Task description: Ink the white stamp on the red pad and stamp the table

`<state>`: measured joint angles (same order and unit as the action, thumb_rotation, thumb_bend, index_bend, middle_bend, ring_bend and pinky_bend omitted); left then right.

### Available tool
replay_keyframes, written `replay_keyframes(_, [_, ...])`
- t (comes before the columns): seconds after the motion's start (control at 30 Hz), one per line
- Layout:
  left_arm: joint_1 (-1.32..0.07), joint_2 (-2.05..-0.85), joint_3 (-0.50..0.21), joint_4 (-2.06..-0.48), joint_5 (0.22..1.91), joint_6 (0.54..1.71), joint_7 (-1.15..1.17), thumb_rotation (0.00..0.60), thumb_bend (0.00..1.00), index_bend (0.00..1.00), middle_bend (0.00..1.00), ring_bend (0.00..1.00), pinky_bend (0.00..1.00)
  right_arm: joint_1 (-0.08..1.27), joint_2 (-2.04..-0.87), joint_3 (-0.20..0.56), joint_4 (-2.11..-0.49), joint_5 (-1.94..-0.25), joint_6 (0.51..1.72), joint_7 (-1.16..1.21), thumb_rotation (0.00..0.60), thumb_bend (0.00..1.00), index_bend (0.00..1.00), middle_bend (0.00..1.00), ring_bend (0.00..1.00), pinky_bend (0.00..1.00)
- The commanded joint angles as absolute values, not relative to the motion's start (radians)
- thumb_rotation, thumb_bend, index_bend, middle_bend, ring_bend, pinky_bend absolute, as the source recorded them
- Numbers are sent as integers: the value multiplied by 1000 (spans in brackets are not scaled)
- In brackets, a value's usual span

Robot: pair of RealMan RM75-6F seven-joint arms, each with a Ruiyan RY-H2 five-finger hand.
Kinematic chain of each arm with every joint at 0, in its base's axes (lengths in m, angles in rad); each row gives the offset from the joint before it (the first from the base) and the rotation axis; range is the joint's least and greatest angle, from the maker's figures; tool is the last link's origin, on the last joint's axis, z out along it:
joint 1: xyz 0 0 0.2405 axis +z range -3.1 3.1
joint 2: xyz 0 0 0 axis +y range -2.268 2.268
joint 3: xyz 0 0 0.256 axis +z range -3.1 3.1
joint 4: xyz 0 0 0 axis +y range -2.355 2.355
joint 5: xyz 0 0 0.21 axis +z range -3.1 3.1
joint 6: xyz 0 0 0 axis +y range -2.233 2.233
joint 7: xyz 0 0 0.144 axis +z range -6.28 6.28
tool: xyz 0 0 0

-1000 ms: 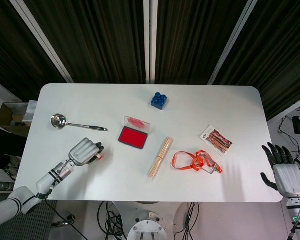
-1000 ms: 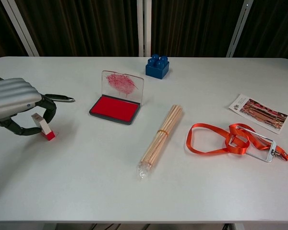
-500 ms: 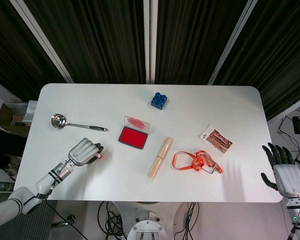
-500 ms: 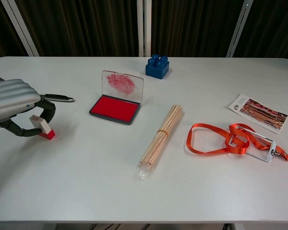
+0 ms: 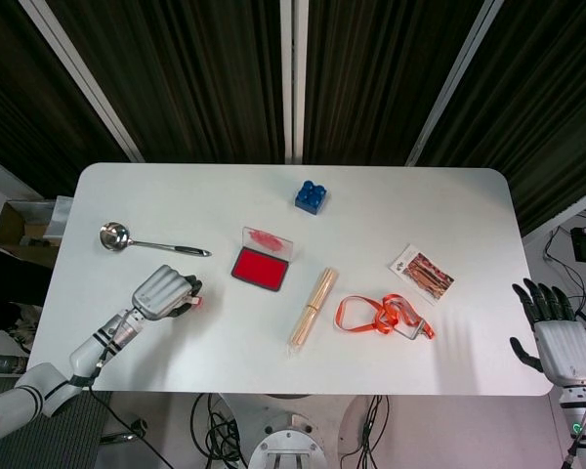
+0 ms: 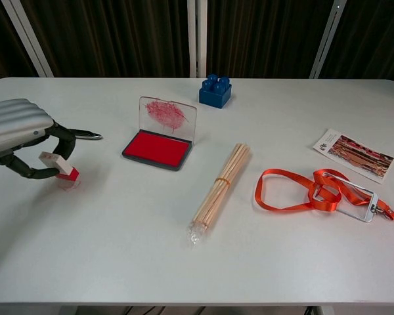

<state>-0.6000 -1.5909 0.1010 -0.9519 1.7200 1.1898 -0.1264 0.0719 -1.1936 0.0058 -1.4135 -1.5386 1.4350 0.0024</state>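
Bright, even overhead light; soft shadows; sharp focus.

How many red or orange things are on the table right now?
3. The red ink pad sits open at centre-left; the orange lanyard lies right of the sticks; the stamp, red-tipped, is held by the left hand at the left edge.

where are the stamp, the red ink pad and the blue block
stamp (image 6: 57, 165): chest view, on its white body, held by the left hand.
red ink pad (image 6: 155, 148): chest view, middle of the red inked surface.
blue block (image 6: 215, 90): chest view, on its studded top.
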Motion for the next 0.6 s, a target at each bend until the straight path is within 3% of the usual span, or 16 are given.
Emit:
replay_keyframes(0.03, [-618, -1566, 86, -987, 1704, 1173, -163, 600, 316, 597, 578, 894, 986, 73, -1194, 6, -1412, -1538, 1433, 4, 600, 230, 0, 0, 0, 0])
replay_keyframes(0.33, [-745, -1516, -2, -1073, 1642, 1029, -236, 600, 344, 602, 583, 901, 990, 78, -1197, 7, -1411, -1536, 1424, 3, 600, 230, 0, 0, 0, 0])
replay_keyframes(0.6, [-869, -1570, -53, -1050, 1589, 857, -223, 600, 370, 607, 587, 902, 990, 84, -1200, 8, -1412, -1533, 1414, 2, 600, 230, 0, 0, 0, 0])
